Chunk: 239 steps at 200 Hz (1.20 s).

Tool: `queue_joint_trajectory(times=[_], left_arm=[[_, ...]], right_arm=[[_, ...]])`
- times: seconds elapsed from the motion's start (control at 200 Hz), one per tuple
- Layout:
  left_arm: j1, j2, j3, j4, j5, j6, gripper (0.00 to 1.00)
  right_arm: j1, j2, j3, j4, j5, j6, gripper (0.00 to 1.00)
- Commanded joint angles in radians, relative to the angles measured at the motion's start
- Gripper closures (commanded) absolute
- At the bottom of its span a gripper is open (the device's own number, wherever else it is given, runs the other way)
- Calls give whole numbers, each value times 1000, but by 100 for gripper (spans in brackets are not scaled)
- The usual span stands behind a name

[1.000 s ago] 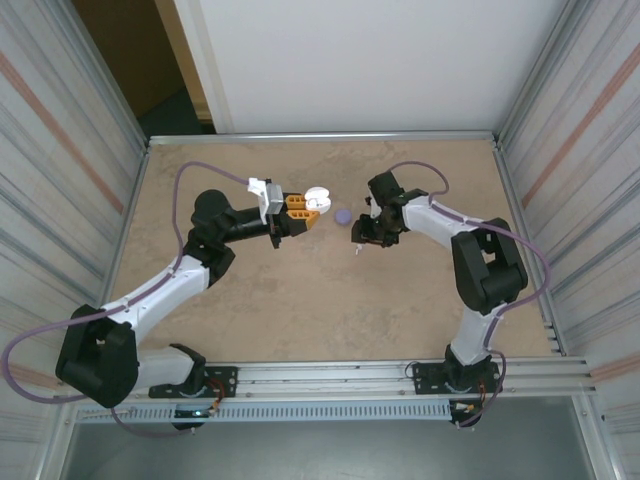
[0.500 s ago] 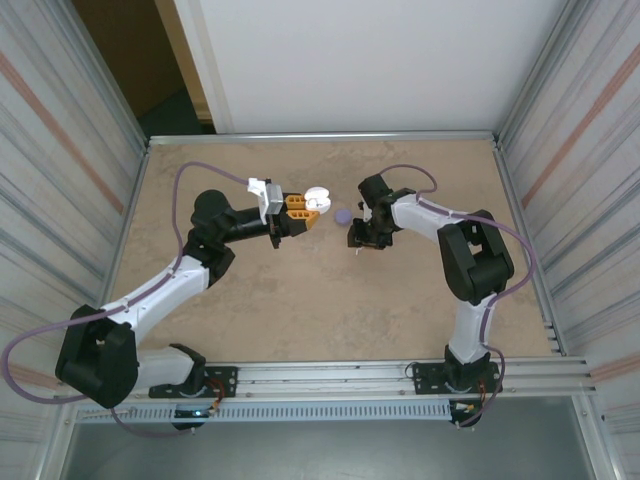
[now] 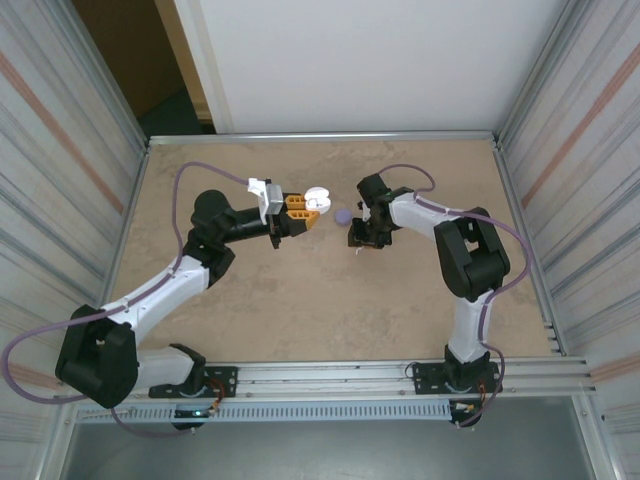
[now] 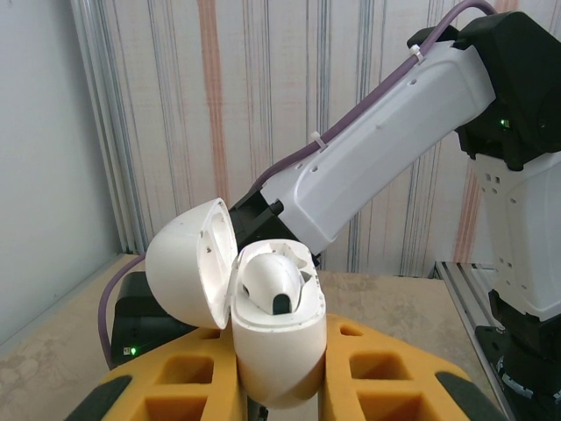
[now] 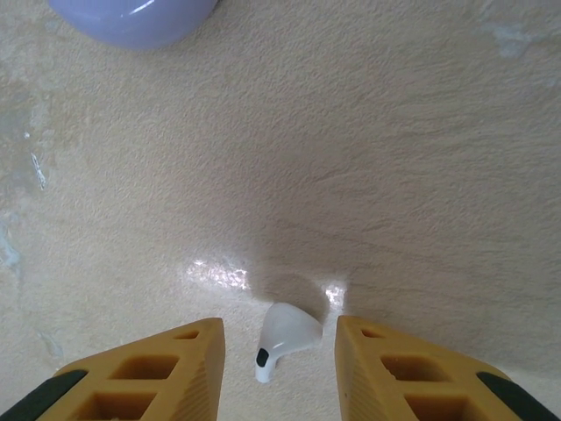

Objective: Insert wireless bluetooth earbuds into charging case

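straddling tiny white earbud [image 5: 282, 338] with right pincer [image 5: 279, 326] apart; looking light, slick, likely skidding, so pinching bulb squarely. clamping open white case [image 4: 279, 351] in left pincer [image 4: 277, 396].

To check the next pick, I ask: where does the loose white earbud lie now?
In the right wrist view the white earbud lies on the table between the right gripper's open jaws, the purple round object farther ahead on the left.
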Motion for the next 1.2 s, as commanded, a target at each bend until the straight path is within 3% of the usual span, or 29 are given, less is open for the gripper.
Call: queue_joint_trajectory(times=[0.0, 1.193], left_arm=[[7, -40, -3, 8, -6, 17, 100], [7, -43, -4, -1, -9, 18, 100]], right_arm=[[4, 23, 30, -24, 8, -26, 65], [1, 33, 32, -18, -5, -33, 80]])
